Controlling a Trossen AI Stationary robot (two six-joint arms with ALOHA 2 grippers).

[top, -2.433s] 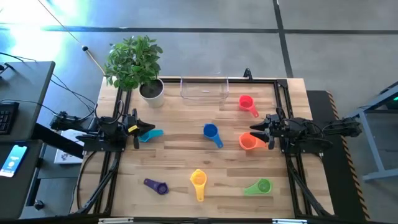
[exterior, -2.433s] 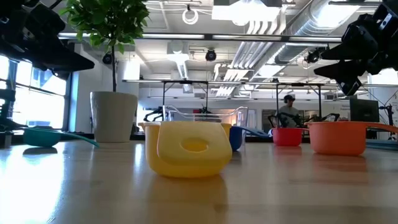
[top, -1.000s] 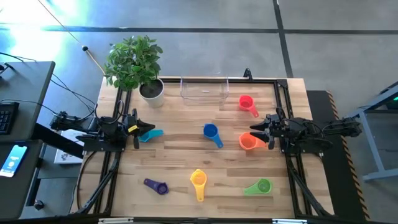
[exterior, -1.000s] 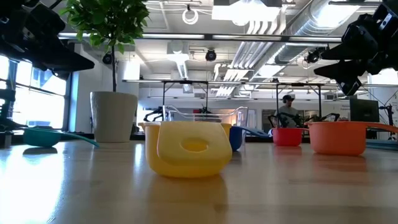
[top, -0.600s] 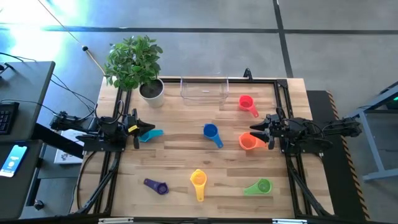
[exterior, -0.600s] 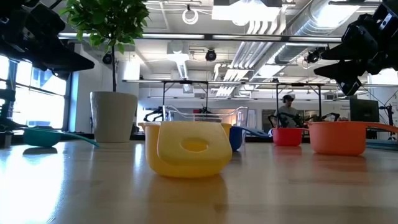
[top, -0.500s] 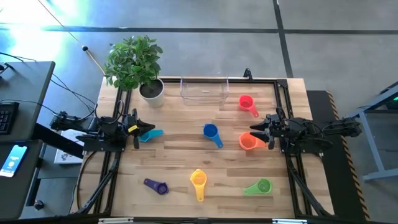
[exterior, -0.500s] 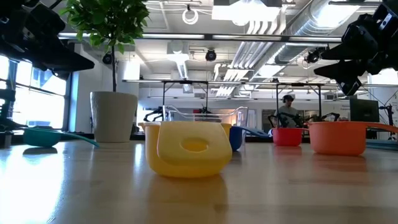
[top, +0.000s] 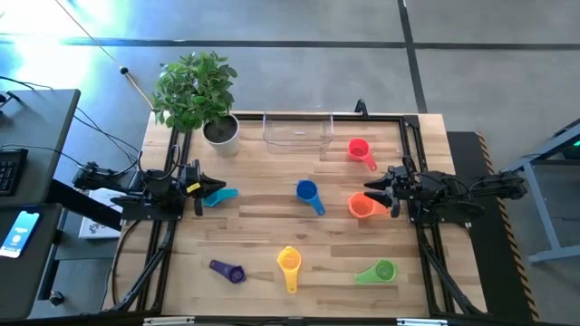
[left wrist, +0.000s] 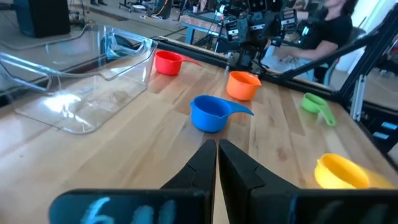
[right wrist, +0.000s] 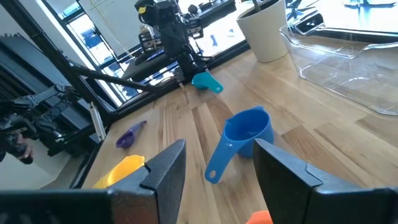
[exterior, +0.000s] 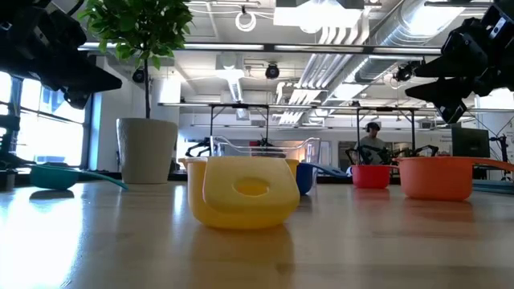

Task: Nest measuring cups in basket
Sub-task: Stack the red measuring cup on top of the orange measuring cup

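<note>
Seven measuring cups lie apart on the wooden table: red (top: 359, 149), orange (top: 362, 206), blue (top: 308, 192), teal (top: 220, 196), yellow (top: 289, 263), purple (top: 227, 270) and green (top: 381, 271). The clear basket (top: 297, 129) stands at the far edge with nothing in it. My left gripper (top: 216, 188) hovers shut at the table's left side, well above the teal cup. My right gripper (top: 373, 192) hovers open at the right side, over the orange cup's rim. The right wrist view shows its fingers (right wrist: 165, 168) apart, with the blue cup (right wrist: 245, 134) beyond them.
A white pot with a leafy plant (top: 221, 133) stands at the far left corner, beside the basket. Black frame rails (top: 412, 136) run along the table's sides. A person sits in the room beyond the table (exterior: 371, 144).
My left gripper has rolled a little about its own pointing line, staying in place and shut. No cup has moved.
</note>
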